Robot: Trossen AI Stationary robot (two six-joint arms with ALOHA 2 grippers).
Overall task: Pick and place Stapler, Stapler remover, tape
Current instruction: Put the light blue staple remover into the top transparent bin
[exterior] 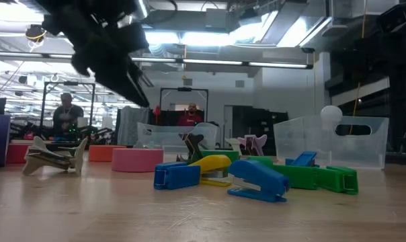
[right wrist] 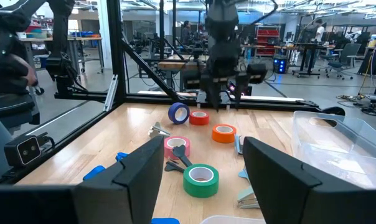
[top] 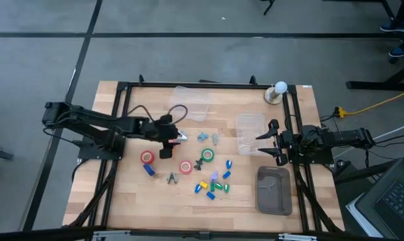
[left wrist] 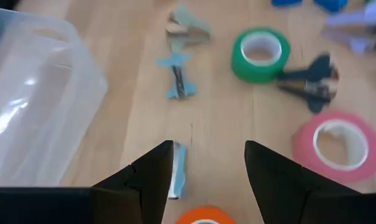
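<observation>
Overhead, the left gripper (top: 166, 142) hangs with fingers spread and empty above the orange tape (left wrist: 203, 216), just beside the red tape (top: 147, 157). Green tape (top: 207, 155) lies near the blue staplers (top: 219, 181), probably untouched. Parked at the table's right side, the right gripper (top: 269, 139) is open.

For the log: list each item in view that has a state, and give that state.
left gripper: open, empty, above the orange tape
right gripper: open, empty, at the table's right side
green tape: flat on the table, untouched
pink tape: flat on the table, untouched
clear bin: upright, appears empty
grey tray: appears empty
</observation>
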